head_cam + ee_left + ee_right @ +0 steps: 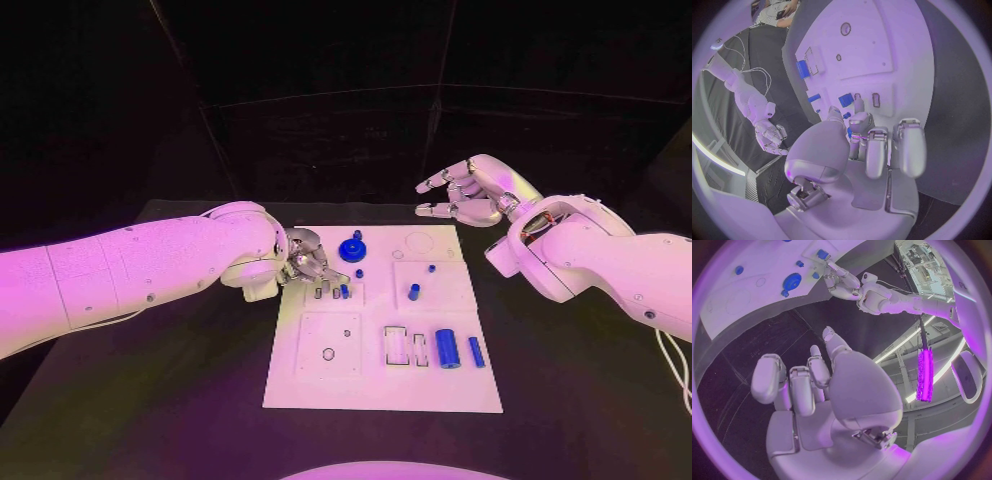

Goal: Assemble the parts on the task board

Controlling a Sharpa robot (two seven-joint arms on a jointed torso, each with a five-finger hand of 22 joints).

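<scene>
We see the left hand [306,256] low over the task board [381,385] at its left edge, fingertips curled near a small blue part [343,291]. The right hand [464,192] hangs beyond the board's far right corner, fingers loosely curled, holding nothing.

- Left arm [137,270] comes in from the left, forearm about level, wrist bent in toward the middle.
- Left hand [306,257] low, fingers curled together and pointing down; can't tell whether the fingertips pinch anything.
- Right arm [599,255] enters from the right, elbow bent.
- Right hand [464,192] raised, fingers apart and loosely curved, holding nothing.
</scene>
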